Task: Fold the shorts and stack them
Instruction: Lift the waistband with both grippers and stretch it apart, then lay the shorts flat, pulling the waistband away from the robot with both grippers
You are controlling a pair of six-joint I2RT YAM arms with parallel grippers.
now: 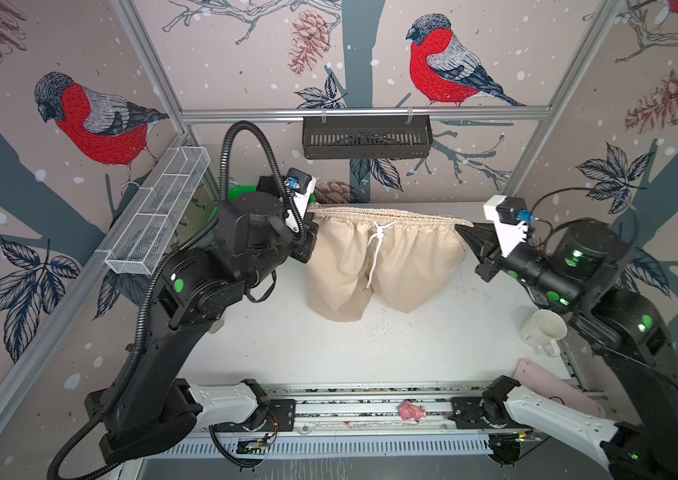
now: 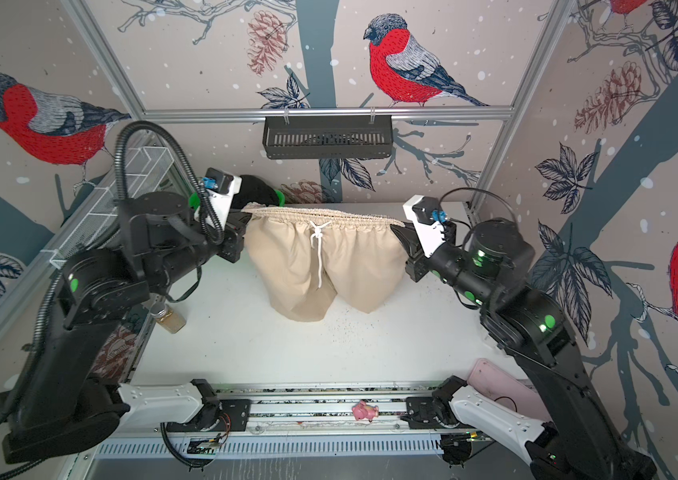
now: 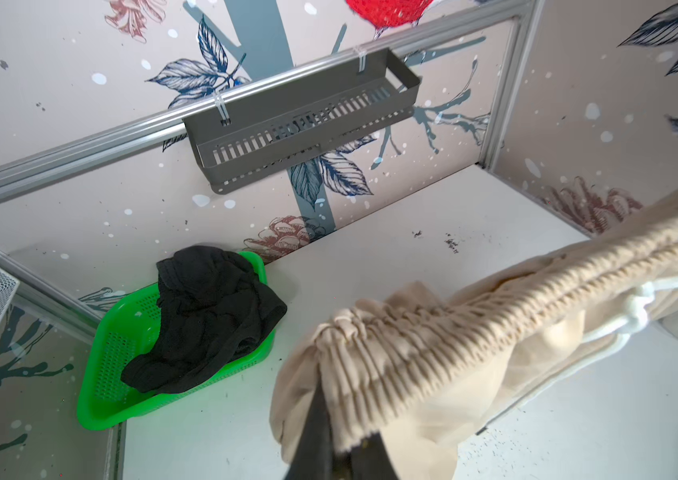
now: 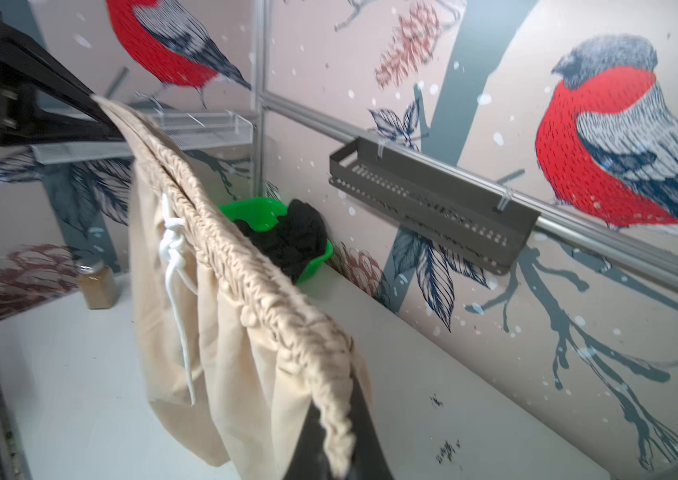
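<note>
Both grippers are clamped on the beige shorts (image 1: pixel 387 266); the left gripper (image 1: pixel 312 214) pinches the waistband's 9 o'clock end and the right gripper (image 1: pixel 464 227) its 3 o'clock end, so the band stretches taut between them above the table (image 1: pixel 329 353), toward 12 o'clock, with the white drawstring (image 1: pixel 374 253) and both legs hanging down. The black shorts (image 3: pixel 208 320) lie crumpled in the green basket (image 3: pixel 104 374) at the table's 11 o'clock corner; a white mug (image 1: pixel 543 332) stands near 4 o'clock
</note>
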